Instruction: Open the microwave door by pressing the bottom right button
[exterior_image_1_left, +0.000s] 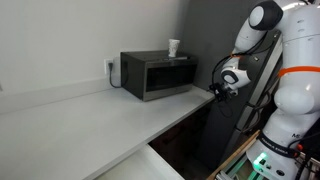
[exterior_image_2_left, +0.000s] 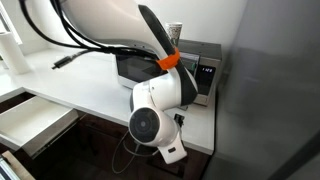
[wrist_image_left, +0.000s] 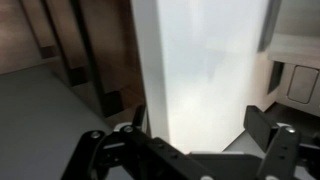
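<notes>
The pincer (wrist_image_left: 196, 125), fingers apart and empty, hung off the counter (exterior_image_1_left: 90, 120) edge near the microwave (exterior_image_1_left: 158, 74), which sat by the wall (exterior_image_1_left: 60, 40) with the microwave door (exterior_image_1_left: 166, 77) shut; so spread, it risked pressing the wrong spot on the control panel (exterior_image_2_left: 207, 71) or shoving the oven backward.

Small white cup (exterior_image_1_left: 174, 47): upright, visible in both exterior views.
Countertop (exterior_image_1_left: 90, 120): long, pale and matte, running along a plain white wall (exterior_image_1_left: 70, 35).
Wall outlet (exterior_image_1_left: 110, 68): white plate just above the countertop (a cord seems to be plugged in).
Black cable (exterior_image_2_left: 68, 60): hanging from the wall outlet toward the microwave.
Drawer (exterior_image_2_left: 32, 115): white, pulled open below the counter edge.
Cabinet fronts (exterior_image_2_left: 100, 150): dark brown, under the countertop.
Grey panel (exterior_image_2_left: 275, 90): tall and plain, at the counter's end.
</notes>
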